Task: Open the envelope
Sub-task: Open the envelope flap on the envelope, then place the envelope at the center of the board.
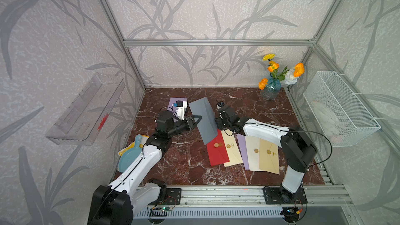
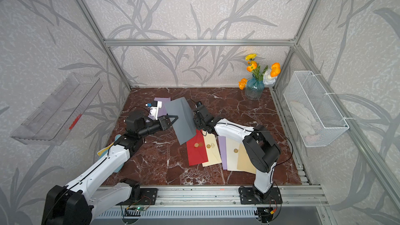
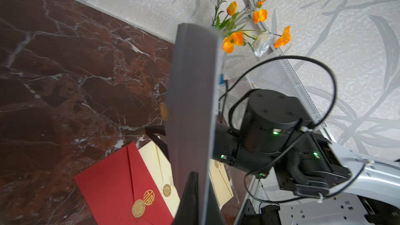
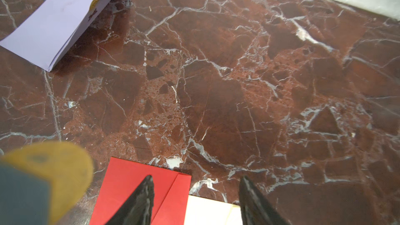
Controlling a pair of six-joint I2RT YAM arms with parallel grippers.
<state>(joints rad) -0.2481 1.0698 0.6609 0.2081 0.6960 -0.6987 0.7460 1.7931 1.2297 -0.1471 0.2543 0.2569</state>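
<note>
A grey envelope [image 1: 203, 120] [image 2: 180, 120] is held up on edge above the marble table [image 1: 184, 159], tilted, in both top views. My left gripper [image 1: 200, 117] [image 3: 201, 191] is shut on its near edge, one black finger on each face. A gold seal [image 3: 163, 110] shows on the envelope's far face. My right gripper [image 1: 217, 123] [image 4: 195, 178] is open just right of the envelope in the top views. In the right wrist view the blurred seal [image 4: 54, 165] and a grey corner [image 4: 19, 195] lie beside the open jaws, not between them.
Under the grippers lie a red envelope [image 1: 217, 152] and a cream one [image 1: 232, 150]; lilac, cream and tan ones overlap to their right. A lilac envelope [image 1: 173, 102] lies at the back left. Vase [image 1: 270, 87], wire basket [image 1: 339, 109], blue scoop [image 1: 129, 154].
</note>
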